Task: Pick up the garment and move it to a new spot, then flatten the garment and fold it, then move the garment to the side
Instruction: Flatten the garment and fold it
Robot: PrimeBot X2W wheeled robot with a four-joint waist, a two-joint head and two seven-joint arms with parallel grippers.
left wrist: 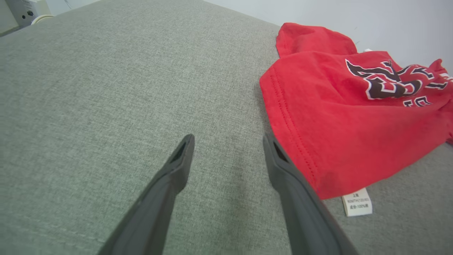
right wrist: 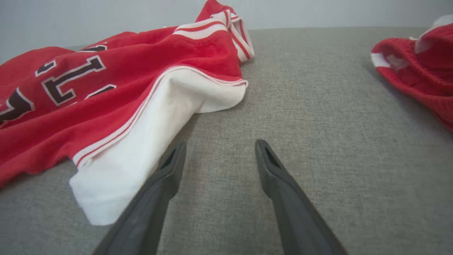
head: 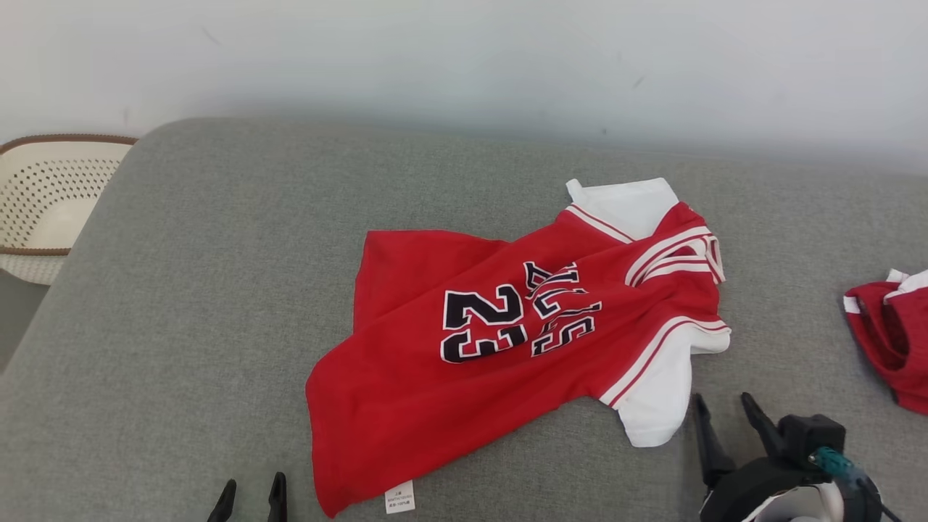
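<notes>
The garment (head: 507, 326), a red jersey with white sleeves and black "23" lettering, lies rumpled and slanted on the grey cushion (head: 217, 290), hem toward the lower left, collar toward the upper right. My left gripper (head: 248, 491) stands open at the bottom edge, just left of the hem corner and its white label (head: 399, 496). In the left wrist view the left gripper (left wrist: 228, 141) has bare cushion between its fingers, the garment (left wrist: 339, 120) beside the right one. My right gripper (head: 725, 406) is open just right of the near white sleeve (right wrist: 141, 141), the right gripper (right wrist: 219, 147) holding nothing.
A second red-and-white piece of clothing (head: 892, 333) lies at the cushion's right edge. A cream perforated basket (head: 43, 203) stands beyond the cushion's left edge. A pale wall runs behind. Bare cushion stretches left of the jersey.
</notes>
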